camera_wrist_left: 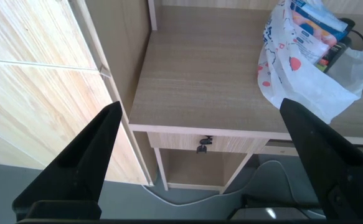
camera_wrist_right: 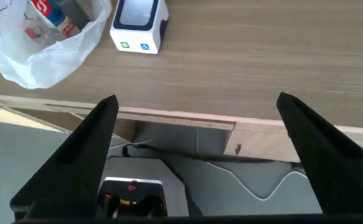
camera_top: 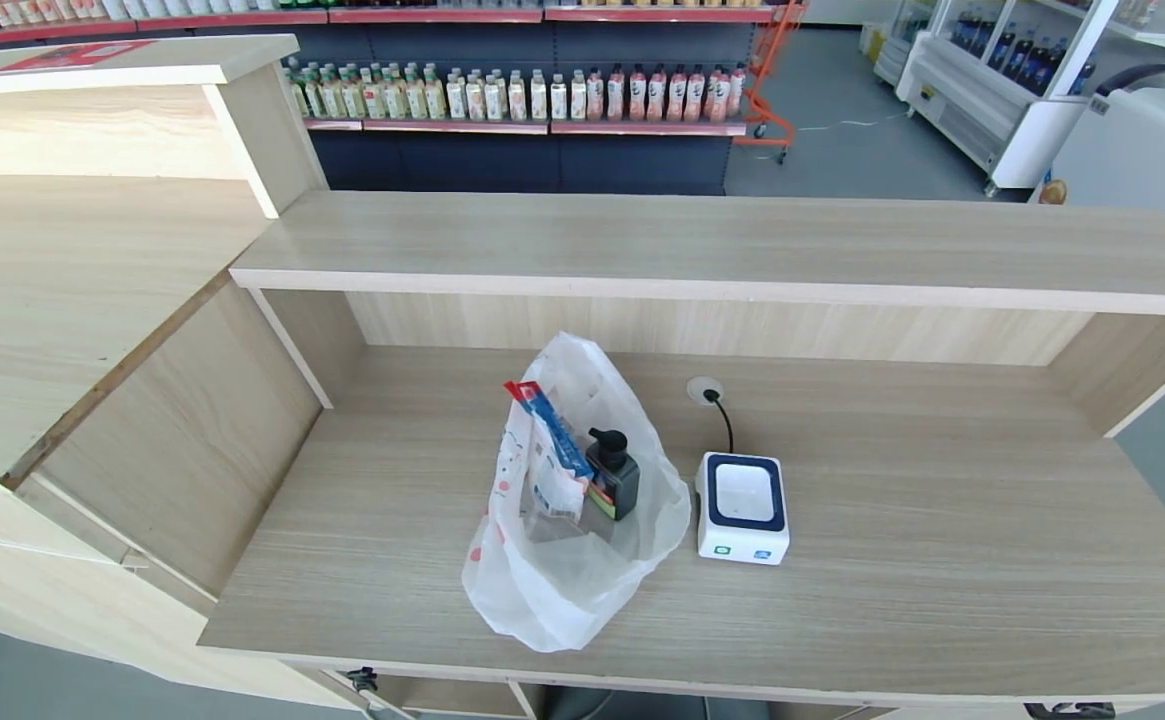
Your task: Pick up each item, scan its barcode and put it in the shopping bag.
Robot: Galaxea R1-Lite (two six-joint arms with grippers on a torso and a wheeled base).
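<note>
shopping bag [camera_top: 552, 600] holding bottle [camera_top: 614, 485], scanner [camera_top: 742, 505] beside

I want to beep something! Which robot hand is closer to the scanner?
Right. The right hand hangs before the desk, near the scanner; the left hand is to the left of the shopping bag.

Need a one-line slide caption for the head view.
Checkout counter: bag holding a pouch and a pump bottle, scanner beside it.
</note>
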